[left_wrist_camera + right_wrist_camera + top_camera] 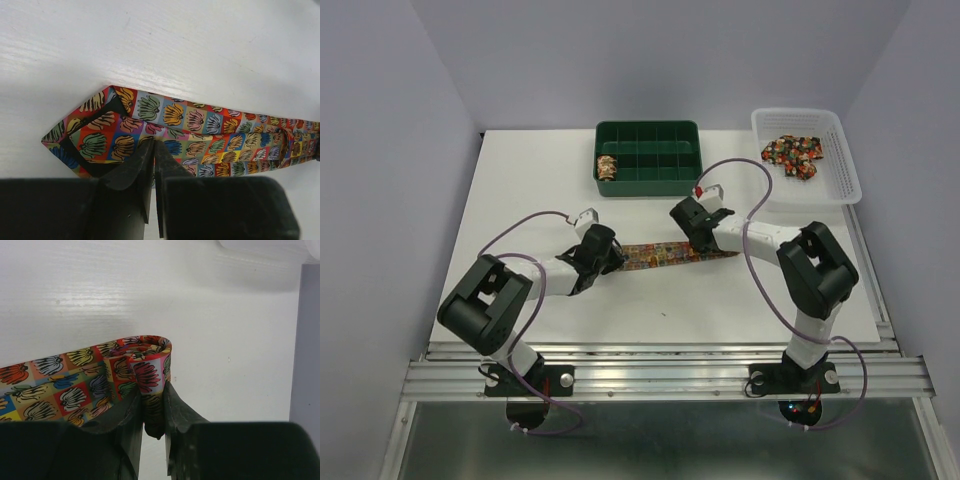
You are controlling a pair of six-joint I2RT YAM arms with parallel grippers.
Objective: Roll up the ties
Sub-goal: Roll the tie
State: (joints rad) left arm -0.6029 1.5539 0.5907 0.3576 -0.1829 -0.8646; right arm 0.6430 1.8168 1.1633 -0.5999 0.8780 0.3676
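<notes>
**A:** From overhead, where is the tie [660, 253]?

**B:** It lies flat near the middle of the worktop [520, 200], running left to right. The left pincer [612, 255] sits at one end and the right pincer [696, 238] towards the other.

**A:** And along the far edge?

**B:** There is a green bin [648, 158] with compartments at mid-edge, and one rolled tie [607, 167] in its left side. In the far right corner a white basket [840, 160] holds a heap of loose ties [793, 155].

**A:** What does the left wrist view show?

**B:** The tie's [200, 130] pointed end lies flat, back side up. The left pincer [153, 146] is closed to a thin slit, with its tips down on the print near the tie's edge. I cannot tell whether any cloth is caught in the slit.

**A:** And the right wrist view?

**B:** The tie [65, 382] is doubled over into a small curl there. The right pincer [152, 390] is clamped on that fold, and patterned cloth shows between its two fingers. The rest of the strip runs off to the left across the worktop.
</notes>
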